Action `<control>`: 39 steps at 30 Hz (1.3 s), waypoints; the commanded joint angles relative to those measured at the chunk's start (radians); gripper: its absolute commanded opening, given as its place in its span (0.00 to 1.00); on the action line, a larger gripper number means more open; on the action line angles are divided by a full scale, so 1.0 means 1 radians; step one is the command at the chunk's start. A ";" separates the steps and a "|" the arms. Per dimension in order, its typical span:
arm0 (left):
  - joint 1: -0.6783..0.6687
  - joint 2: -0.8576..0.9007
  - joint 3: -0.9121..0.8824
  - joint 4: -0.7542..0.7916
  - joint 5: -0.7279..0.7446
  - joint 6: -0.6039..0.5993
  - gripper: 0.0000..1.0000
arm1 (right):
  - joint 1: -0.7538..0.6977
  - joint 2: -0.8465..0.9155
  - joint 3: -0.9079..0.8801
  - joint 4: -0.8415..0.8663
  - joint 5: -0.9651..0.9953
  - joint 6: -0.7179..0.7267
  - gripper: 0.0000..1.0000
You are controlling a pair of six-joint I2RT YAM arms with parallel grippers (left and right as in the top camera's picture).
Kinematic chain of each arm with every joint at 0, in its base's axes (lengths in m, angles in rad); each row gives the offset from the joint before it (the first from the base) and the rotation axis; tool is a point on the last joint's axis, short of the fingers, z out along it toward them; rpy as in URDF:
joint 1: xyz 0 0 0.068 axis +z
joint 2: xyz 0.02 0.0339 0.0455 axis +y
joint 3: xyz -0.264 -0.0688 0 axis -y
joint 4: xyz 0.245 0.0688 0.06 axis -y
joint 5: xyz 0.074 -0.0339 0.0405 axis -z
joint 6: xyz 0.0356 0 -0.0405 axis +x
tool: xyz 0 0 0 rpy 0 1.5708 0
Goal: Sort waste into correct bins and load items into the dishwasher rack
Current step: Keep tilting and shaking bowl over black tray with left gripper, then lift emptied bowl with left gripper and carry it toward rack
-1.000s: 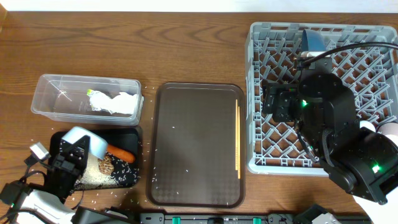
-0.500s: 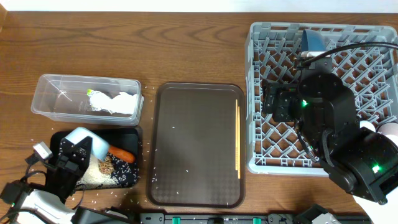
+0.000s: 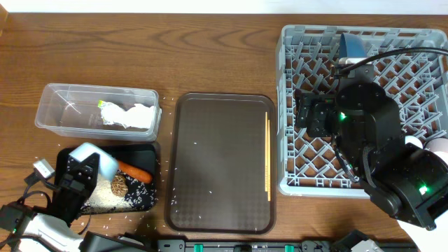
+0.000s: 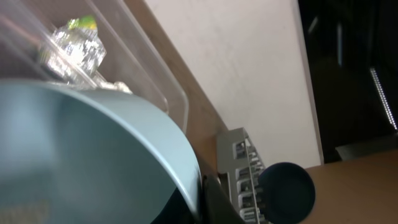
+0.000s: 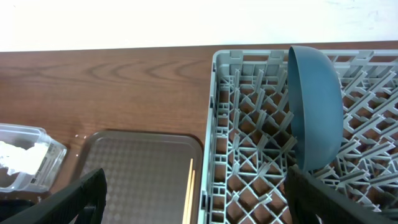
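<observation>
The bowl [image 3: 101, 159] is at lower left, tipped over the black tray [image 3: 143, 154], with its rim clamped in the left tool [image 3: 80, 171]. The lower left of the left wrist view is filled by its pale blue surface. It looks like hard glazed ware — stiff and probably light enough for a rim pinch, but slick and breakable. I judge it wants a firm hold on the rim and a gentle set-down between pegs.

The black tray holds a carrot [image 3: 134, 171], a brown lump [image 3: 119, 186] and a bed of rice [image 3: 105, 197], with stray grains on the worktop [image 3: 210, 56] around it. The tub [image 3: 56, 105] just above holds the napkin [image 3: 136, 117] and the wrapper [image 3: 105, 105].

In the centre, the brown tray [image 3: 217, 154] carries the chopsticks [image 3: 267, 157] along its right edge — thin, light and likely to roll, so best pinched at mid-length.

At right, the rack [image 3: 287, 105] holds the plate [image 3: 352, 43] standing on edge near the top. The right tool [image 3: 308, 115] hovers over the rack's left part, jaws wide apart and holding nothing.
</observation>
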 commanded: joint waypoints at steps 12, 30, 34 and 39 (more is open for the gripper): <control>0.000 0.011 0.000 -0.038 0.016 -0.006 0.06 | -0.003 0.000 0.005 0.006 0.010 -0.006 0.84; -0.011 0.005 0.011 -0.021 0.025 -0.011 0.06 | -0.003 0.000 0.005 0.016 0.010 -0.006 0.85; -0.112 -0.028 0.054 -0.020 0.022 -0.018 0.06 | -0.003 0.000 0.005 0.026 0.012 -0.006 0.84; -0.367 -0.074 0.138 0.016 -0.076 -0.091 0.06 | -0.018 0.000 0.005 0.077 0.081 -0.006 0.85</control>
